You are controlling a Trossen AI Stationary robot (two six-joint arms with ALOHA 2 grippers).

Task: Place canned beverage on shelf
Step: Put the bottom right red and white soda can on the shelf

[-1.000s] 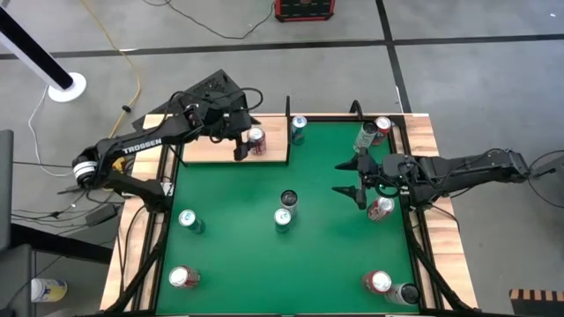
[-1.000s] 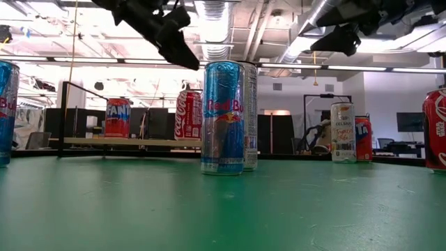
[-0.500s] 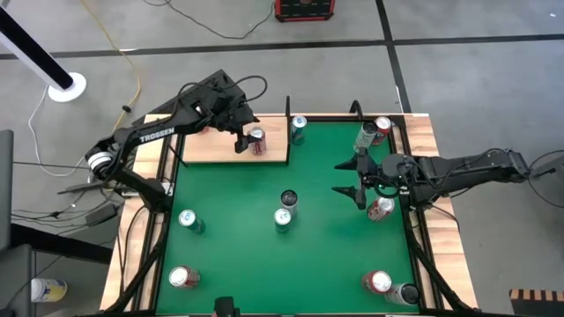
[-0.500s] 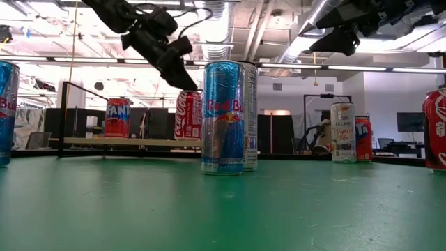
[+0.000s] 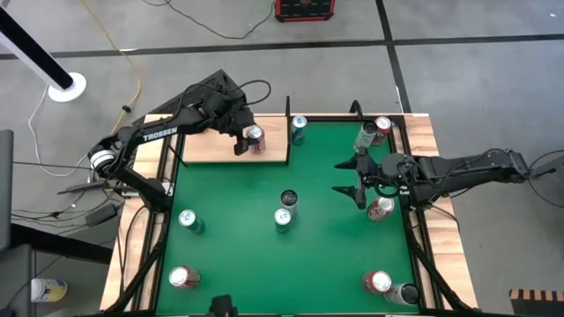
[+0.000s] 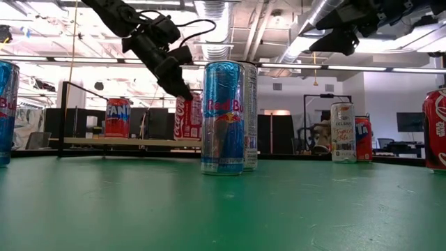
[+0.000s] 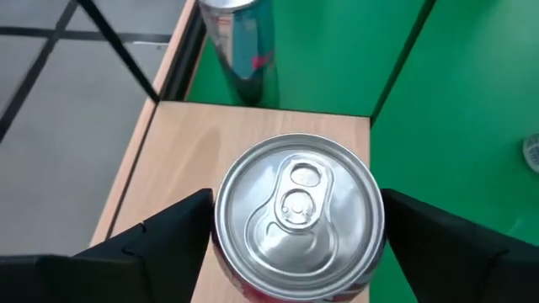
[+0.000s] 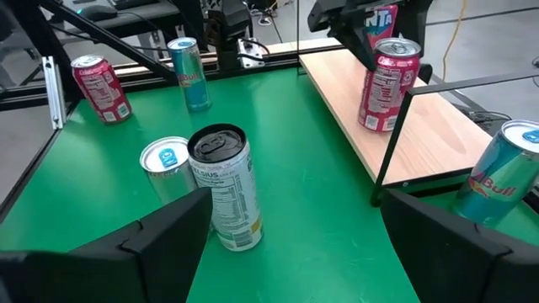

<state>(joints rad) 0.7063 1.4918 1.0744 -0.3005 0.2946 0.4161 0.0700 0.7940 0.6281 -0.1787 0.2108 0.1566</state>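
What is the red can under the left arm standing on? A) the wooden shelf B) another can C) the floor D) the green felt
A: the red can stands upright on the pale wooden shelf, with the left gripper over it, jaws either side.

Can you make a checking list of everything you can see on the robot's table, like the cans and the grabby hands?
Surface: green felt tabletop, wooden side strips.
Job's things: red cola can upright on the shelf, near its right end.
Clutter: other cans scattered on the felt, including a blue can beside the shelf and two cans at centre.
Grippers: left gripper open, a finger on either side of the cola can, no clear gaps showing. Right gripper open, over the right side, holding nothing.
Cables: yellow and white cords on the floor.
Surroundings: grey floor, red box beyond the table.
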